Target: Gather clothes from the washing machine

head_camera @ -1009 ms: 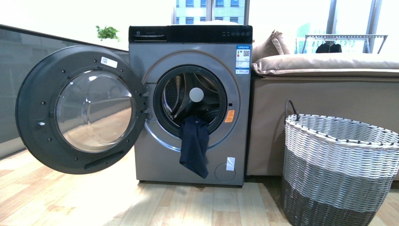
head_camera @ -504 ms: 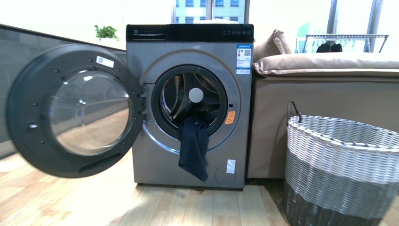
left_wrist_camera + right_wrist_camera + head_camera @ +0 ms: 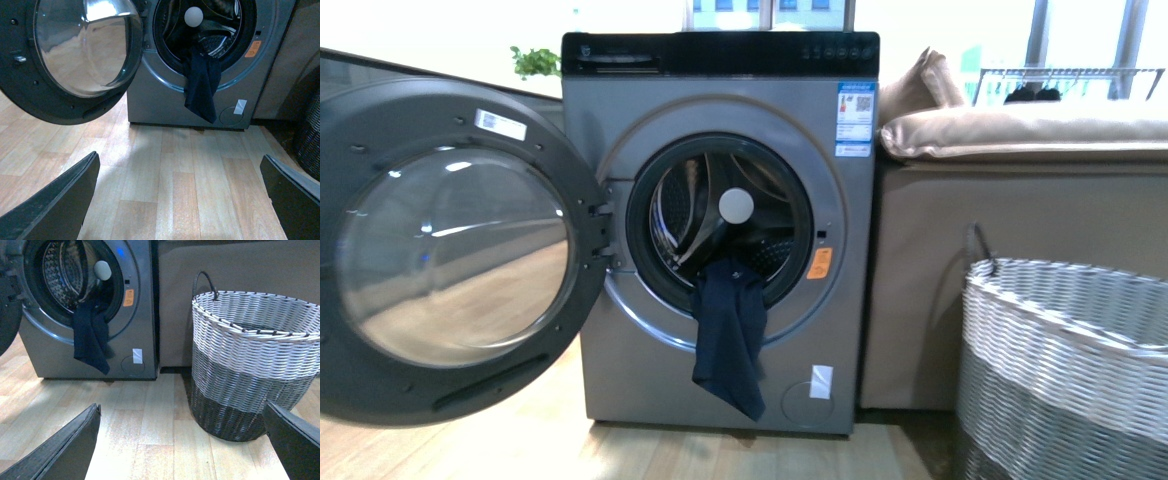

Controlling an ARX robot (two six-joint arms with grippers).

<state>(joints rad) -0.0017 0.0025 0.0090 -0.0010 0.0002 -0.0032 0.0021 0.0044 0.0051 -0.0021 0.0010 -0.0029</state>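
Observation:
The silver-grey washing machine (image 3: 720, 150) stands ahead with its round door (image 3: 440, 250) swung wide to the left. A dark navy garment, the clothes (image 3: 728, 335), hangs limp out of the drum mouth and down the front panel. Neither arm shows in the front view. In the left wrist view the clothes (image 3: 201, 85) dangle well beyond my left gripper (image 3: 182, 197), which is open over bare floor. The right wrist view shows the clothes (image 3: 91, 336) far off from my right gripper (image 3: 182, 440), also open with nothing between its fingers.
A woven grey-white basket (image 3: 1065, 370) sits on the wood floor at the right, close to my right gripper (image 3: 255, 360). A beige sofa with cushions (image 3: 1020, 130) stands beside the machine. The open door (image 3: 65, 55) juts out over the floor on the left.
The whole scene has grown larger in the front view: the washer, door and basket are nearer, and the door and basket now run off the frame edges.

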